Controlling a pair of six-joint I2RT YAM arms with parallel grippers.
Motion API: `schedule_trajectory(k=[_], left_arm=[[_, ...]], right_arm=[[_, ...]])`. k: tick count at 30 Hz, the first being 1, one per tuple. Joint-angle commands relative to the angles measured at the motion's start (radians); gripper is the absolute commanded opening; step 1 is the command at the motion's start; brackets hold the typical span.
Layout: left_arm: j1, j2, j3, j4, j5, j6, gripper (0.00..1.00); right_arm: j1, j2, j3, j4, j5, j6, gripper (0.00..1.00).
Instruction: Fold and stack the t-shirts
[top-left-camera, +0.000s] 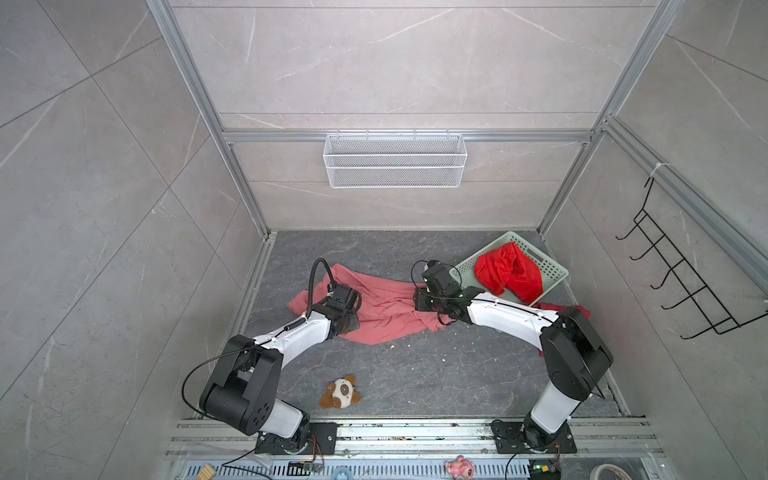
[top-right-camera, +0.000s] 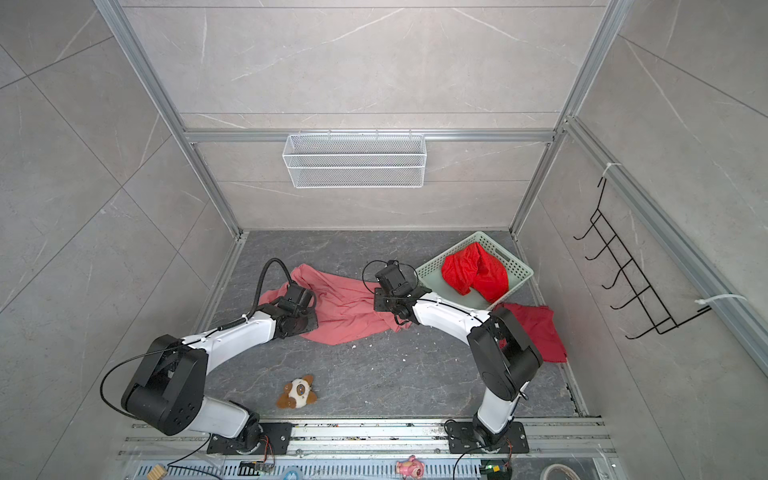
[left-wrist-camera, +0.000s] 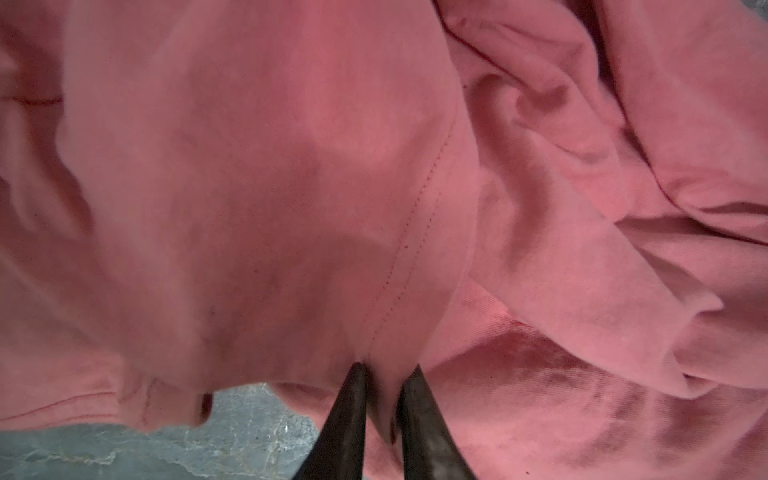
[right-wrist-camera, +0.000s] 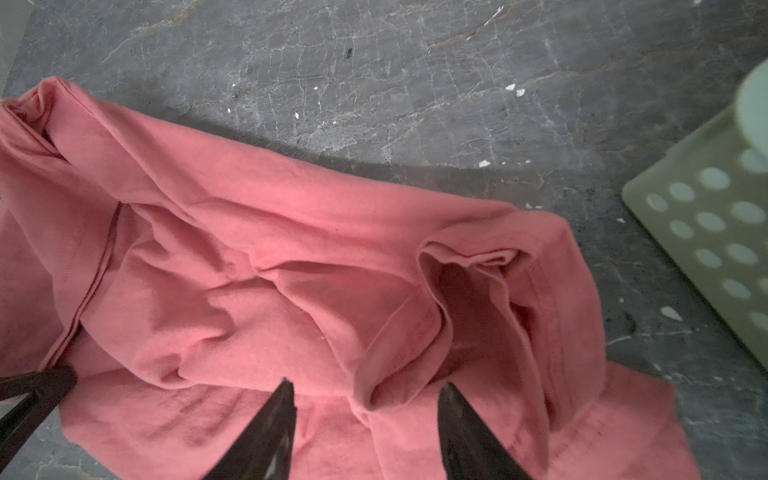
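1. Nearest the left wrist camera, the left gripper (left-wrist-camera: 384, 370) stands narrow. Its black fingers (left-wrist-camera: 347, 419) pinch a raised ridge of the salmon-pink t-shirt (left-wrist-camera: 249, 187). The grip looks meant to lift or drag that edge so the cloth can be spread.
2. The right gripper (right-wrist-camera: 368, 388) hangs with its jaws partly apart and nothing between them, just above a gaping sleeve opening (right-wrist-camera: 465, 316). It is probably lining up a second hold on that side.
3. In both top views the salmon-pink shirt lies crumpled on the dark stone tabletop (top-left-camera: 415, 374), between the two grippers. It is not yet flat, so I judge that no fold can begin.
4. The bright scarlet t-shirt (top-left-camera: 507, 270) sits bunched in the pale green basket (top-left-camera: 550, 266) at the far right. The dark crimson t-shirt (top-right-camera: 536, 328) lies on the tabletop by the right arm's elbow, partly hidden by it. Both are unfolded.
5. The plush toy (top-left-camera: 340, 392) lies near the front, well apart from the cloth.
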Motion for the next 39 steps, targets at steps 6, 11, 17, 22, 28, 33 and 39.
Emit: schedule_trajectory(k=[6, 11, 17, 22, 28, 33, 39], left_arm=[[0.014, -0.037, 0.016, -0.026, -0.037, 0.013, 0.18], [0.032, -0.052, 0.007, -0.003, 0.017, 0.014, 0.16], [0.062, -0.088, -0.018, 0.030, 0.069, 0.028, 0.16], [0.070, -0.081, -0.021, 0.042, 0.099, 0.044, 0.00], [0.071, -0.096, -0.018, 0.033, 0.078, 0.062, 0.00], [0.085, -0.143, -0.013, -0.015, -0.007, 0.053, 0.00], [0.108, -0.223, -0.018, -0.030, -0.034, 0.054, 0.00]], right_arm=[[0.004, 0.023, 0.029, -0.027, 0.009, 0.009, 0.57], [0.005, 0.022, 0.030, -0.030, 0.012, 0.006, 0.57], [0.004, 0.026, 0.035, -0.031, 0.011, 0.007, 0.56], [0.004, 0.032, 0.041, -0.032, 0.006, 0.008, 0.57], [0.005, 0.031, 0.042, -0.030, -0.001, 0.010, 0.57], [0.004, 0.040, 0.048, -0.031, -0.011, 0.014, 0.58], [0.009, 0.074, 0.080, -0.049, -0.013, 0.012, 0.57]])
